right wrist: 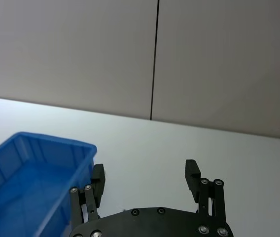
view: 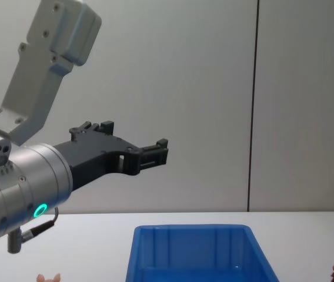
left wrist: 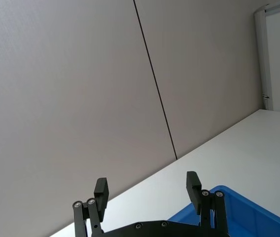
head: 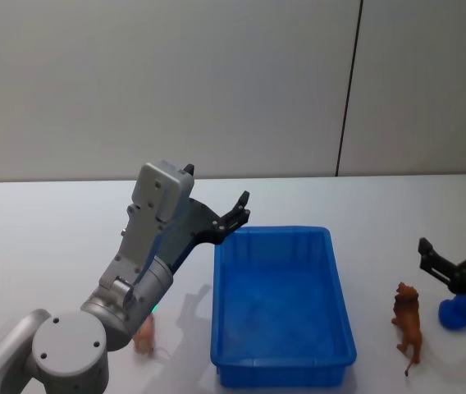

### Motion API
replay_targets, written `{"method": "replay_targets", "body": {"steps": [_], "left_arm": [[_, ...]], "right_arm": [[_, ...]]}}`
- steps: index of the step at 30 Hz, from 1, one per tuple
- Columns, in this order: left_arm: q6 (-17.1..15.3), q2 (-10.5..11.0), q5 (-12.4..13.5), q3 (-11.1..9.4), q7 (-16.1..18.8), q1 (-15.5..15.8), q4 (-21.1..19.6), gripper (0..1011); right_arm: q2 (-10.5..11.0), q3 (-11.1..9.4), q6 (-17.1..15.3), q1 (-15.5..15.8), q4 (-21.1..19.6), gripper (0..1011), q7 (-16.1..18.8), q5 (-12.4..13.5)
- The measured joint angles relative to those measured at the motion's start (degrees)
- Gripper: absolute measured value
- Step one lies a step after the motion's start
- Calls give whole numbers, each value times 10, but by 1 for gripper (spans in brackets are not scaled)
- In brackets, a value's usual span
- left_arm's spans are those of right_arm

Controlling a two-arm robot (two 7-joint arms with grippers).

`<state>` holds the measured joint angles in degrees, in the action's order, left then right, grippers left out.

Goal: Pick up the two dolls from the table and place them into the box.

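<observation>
The blue box (head: 282,373) stands open in the middle of the white table (head: 52,230). My left gripper (head: 231,215) hangs open in the air above the box's far left corner, holding nothing; the chest view shows this gripper (view: 134,136) well above the box (view: 190,228). A pale pink doll (head: 144,335) lies left of the box, partly hidden by my left arm. A reddish-brown doll (head: 408,322) stands right of the box. Farther right sits a blue doll (head: 456,313), with my open right gripper (head: 454,240) just above and behind it.
A plain grey wall with a dark vertical seam (head: 348,90) rises behind the table. The left wrist view shows a corner of the box (left wrist: 258,212); the right wrist view shows the box's rim (right wrist: 56,139) beside bare tabletop.
</observation>
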<state>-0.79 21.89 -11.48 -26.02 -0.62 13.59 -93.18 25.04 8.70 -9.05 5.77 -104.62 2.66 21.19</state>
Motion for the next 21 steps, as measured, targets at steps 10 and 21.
{"method": "replay_targets", "body": {"steps": [10,21], "left_arm": [[0,0,0,0,0,0,0,1001],[0,0,0,0,0,0,0,1001]], "right_arm": [[6,-4,-38,11,6,1001,-10,-1],[-6,0,-64,0,52,1001,-18,-9]]}}
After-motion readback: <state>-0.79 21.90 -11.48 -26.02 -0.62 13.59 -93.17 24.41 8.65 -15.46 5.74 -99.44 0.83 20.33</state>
